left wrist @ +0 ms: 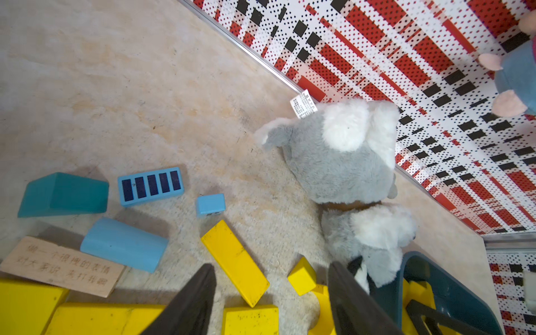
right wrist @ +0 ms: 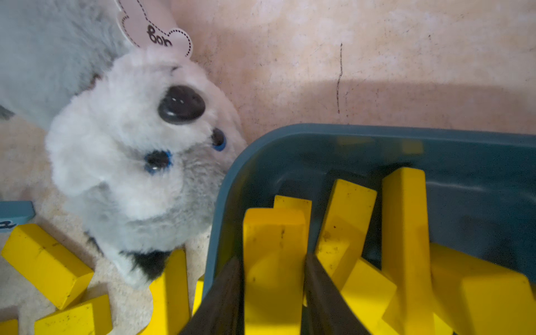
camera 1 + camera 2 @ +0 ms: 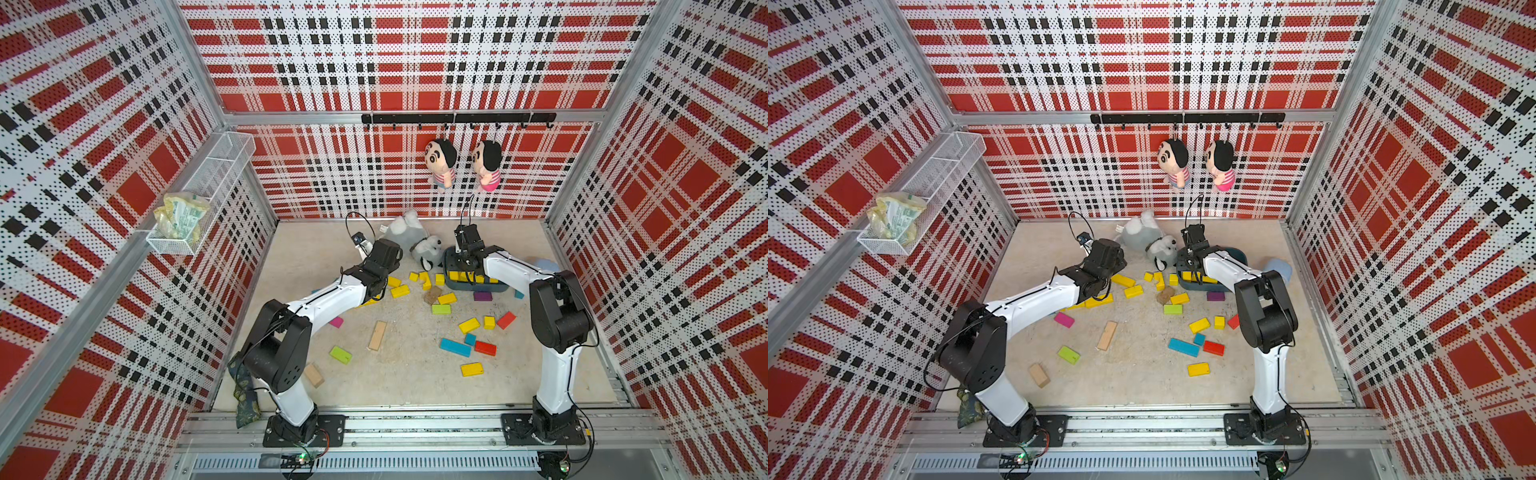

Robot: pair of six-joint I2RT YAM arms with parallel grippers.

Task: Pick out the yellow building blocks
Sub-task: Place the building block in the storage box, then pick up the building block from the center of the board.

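Several yellow building blocks (image 3: 469,325) lie scattered on the beige floor, and more lie in the dark teal bin (image 2: 290,136) at the back right. My right gripper (image 2: 273,258) hangs over the bin (image 3: 494,288), its fingers pressed to both sides of a yellow block (image 2: 274,232). My left gripper (image 1: 272,266) is open above the floor to the left of the bin and holds nothing. Below and between its fingers lie a long yellow bar (image 1: 235,261), a small yellow cube (image 1: 301,275) and a yellow brick (image 1: 251,320).
A grey and white plush dog (image 3: 415,241) lies against the bin's left side. Lime-green (image 3: 340,354), red (image 3: 485,348), blue (image 3: 455,347), purple (image 3: 482,296) and pink (image 3: 336,322) blocks and bare-wood planks (image 3: 377,335) are mixed in. Two dolls (image 3: 441,162) hang on the back wall.
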